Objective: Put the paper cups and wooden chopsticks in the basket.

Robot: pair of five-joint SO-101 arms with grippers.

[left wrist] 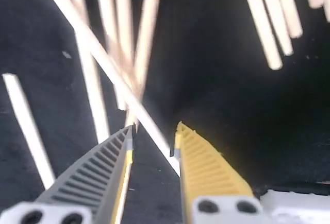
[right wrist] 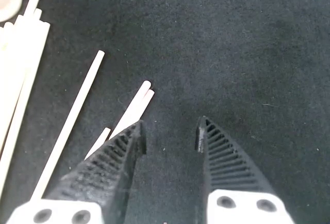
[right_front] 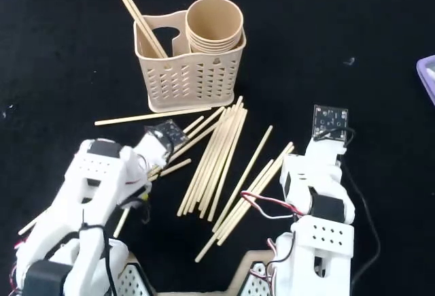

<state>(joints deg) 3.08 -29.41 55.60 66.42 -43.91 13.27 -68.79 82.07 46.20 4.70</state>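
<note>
The beige basket (right_front: pixel 178 78) stands at the back of the black table. A stack of paper cups (right_front: pixel 214 22) fills one compartment and a few wooden chopsticks (right_front: pixel 141 20) lean in the other. Several loose chopsticks (right_front: pixel 217 156) lie spread in front of it. My left gripper (left wrist: pixel 153 128) is low over crossed chopsticks (left wrist: pixel 118 74), open, with one stick running slantwise between its grey and yellow fingers. My right gripper (right wrist: pixel 170 125) is open over bare cloth, with chopstick ends (right wrist: pixel 135 105) just beside one black finger.
A purple object (right_front: pixel 427 73) pokes in at the table's right edge. The left arm (right_front: pixel 95 180) and the right arm (right_front: pixel 316 180) rise from the near edge. One chopstick (right_front: pixel 146 116) lies apart, in front of the basket.
</note>
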